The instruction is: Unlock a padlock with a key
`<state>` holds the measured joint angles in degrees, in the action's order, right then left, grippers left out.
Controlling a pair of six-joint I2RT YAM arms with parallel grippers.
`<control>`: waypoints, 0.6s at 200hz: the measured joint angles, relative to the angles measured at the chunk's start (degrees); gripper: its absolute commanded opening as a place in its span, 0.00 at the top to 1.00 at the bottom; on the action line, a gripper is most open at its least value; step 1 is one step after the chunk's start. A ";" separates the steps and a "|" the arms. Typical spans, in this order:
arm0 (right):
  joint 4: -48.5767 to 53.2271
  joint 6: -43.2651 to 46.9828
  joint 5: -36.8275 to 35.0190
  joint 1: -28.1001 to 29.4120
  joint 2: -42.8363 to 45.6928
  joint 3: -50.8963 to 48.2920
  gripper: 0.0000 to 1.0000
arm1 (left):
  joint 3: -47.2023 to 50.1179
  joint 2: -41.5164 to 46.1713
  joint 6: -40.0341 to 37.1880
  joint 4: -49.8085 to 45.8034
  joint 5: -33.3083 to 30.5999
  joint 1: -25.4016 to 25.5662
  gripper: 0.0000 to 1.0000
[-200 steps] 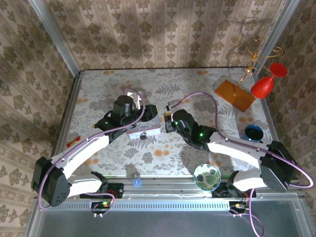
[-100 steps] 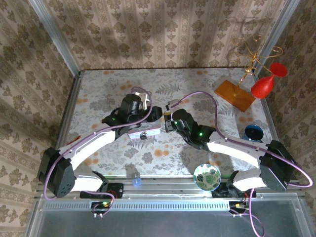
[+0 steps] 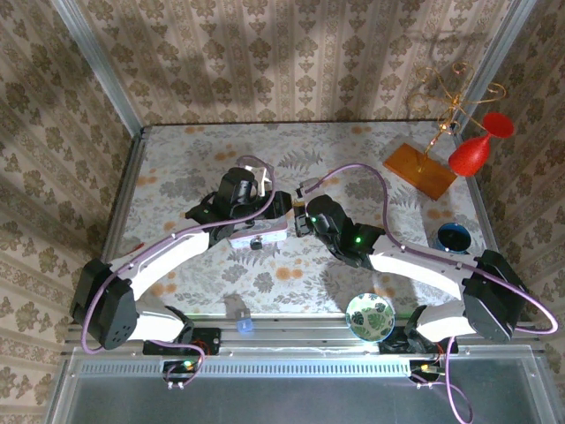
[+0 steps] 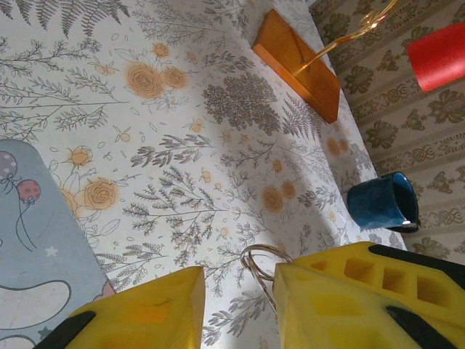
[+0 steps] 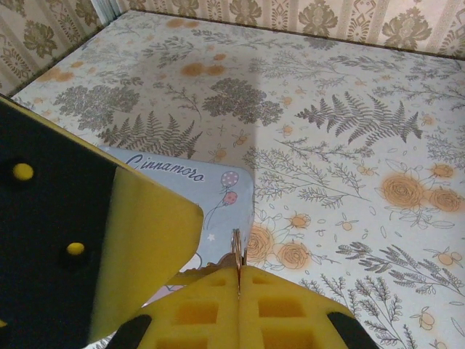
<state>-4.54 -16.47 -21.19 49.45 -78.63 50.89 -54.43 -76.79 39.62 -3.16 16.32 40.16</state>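
Key ring [image 5: 237, 253] stands edge-on, clamped in the right tool [image 5: 238, 273]. The left wrist view shows its loop between the narrowly parted left tool [image 4: 240, 291]. Both arms reach inward, wrists meeting.

The table [image 3: 177, 168] has a floral-print surface. A pale tin box [image 3: 265, 233] lies near its centre. An orange base plate [image 3: 419, 170] rests at far right. A blue cup [image 3: 455, 238] stands at the right edge.
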 measured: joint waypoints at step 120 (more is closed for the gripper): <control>0.11 -0.20 -1.20 0.00 -0.15 0.26 1.00 | 0.00 1.86 -0.44 -0.04 -0.15 0.17 0.64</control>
<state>-4.43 -16.67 -22.39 49.45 -78.78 51.16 -54.43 -74.94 39.18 -3.20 16.16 40.34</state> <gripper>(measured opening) 0.060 0.363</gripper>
